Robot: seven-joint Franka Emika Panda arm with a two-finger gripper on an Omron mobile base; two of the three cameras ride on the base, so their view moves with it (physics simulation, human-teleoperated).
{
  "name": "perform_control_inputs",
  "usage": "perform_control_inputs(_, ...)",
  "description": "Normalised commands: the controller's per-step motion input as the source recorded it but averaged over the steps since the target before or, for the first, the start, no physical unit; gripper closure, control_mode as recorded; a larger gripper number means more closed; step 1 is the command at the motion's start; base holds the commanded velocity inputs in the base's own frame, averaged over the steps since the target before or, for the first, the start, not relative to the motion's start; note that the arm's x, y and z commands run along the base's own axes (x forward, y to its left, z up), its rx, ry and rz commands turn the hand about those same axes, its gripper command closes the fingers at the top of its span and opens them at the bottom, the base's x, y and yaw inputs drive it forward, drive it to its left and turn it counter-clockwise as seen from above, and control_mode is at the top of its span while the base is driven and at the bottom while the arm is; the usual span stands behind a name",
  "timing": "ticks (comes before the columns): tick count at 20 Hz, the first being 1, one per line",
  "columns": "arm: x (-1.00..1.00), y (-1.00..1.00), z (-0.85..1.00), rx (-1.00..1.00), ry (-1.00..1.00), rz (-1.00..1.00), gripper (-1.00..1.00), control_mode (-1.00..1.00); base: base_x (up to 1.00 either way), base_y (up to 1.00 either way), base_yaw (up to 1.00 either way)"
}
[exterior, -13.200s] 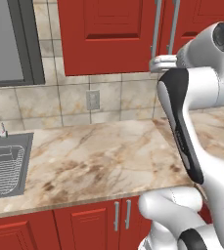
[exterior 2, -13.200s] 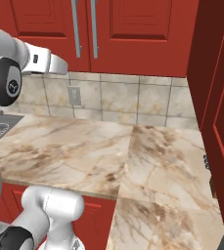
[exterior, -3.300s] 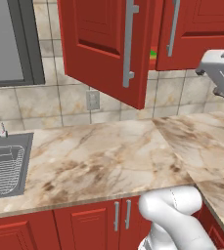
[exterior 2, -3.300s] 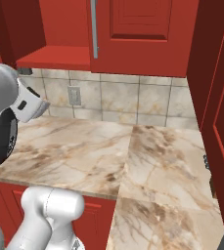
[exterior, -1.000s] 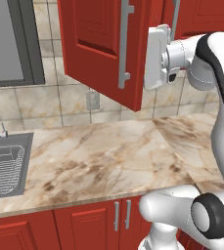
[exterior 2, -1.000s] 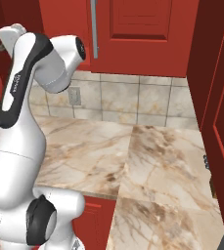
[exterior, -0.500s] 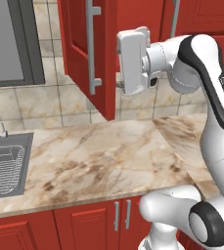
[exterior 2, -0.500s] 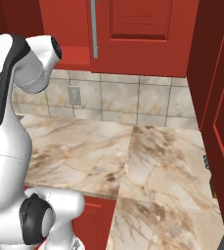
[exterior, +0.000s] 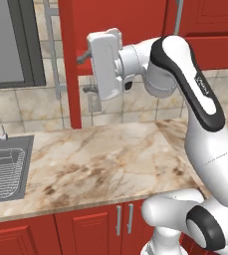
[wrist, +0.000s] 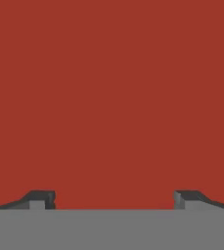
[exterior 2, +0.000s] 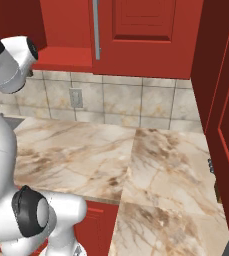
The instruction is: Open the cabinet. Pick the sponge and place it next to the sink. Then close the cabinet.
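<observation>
Left door of the cabinet now swung edge-on, pushed wider than half a second ago — gripper spread, empty, against its red panel; sponge hidden, so next reach inside.

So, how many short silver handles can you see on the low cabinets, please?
2: left handle and right handle, side by side under the front edge of the counter; more may be hidden behind the robot.

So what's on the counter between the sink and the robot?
Nothing: in the left base view the marble counter lies bare from the sink to the robot's base.
</observation>
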Motion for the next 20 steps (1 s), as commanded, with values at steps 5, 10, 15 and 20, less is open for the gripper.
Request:
perform_control_inputs(5, -0.17, -0.14, 0.00, -0.02, -0.01, -0.01, -1.00, -1.00, 0.00, 0.00, 0.00)
perform_control_inputs(10, -0.23, -0.59, 0.00, -0.08, -0.02, -0.09, -1.00, -1.00, 0.00, 0.00, 0.00)
perform_control_inputs(15, -0.09, -0.81, 0.00, -0.12, -0.04, -0.12, -1.00, -1.00, 0.00, 0.00, 0.00)
perform_control_inputs(20, -0.03, -0.94, 0.00, -0.14, -0.03, -0.14, -1.00, -1.00, 0.00, 0.00, 0.00)
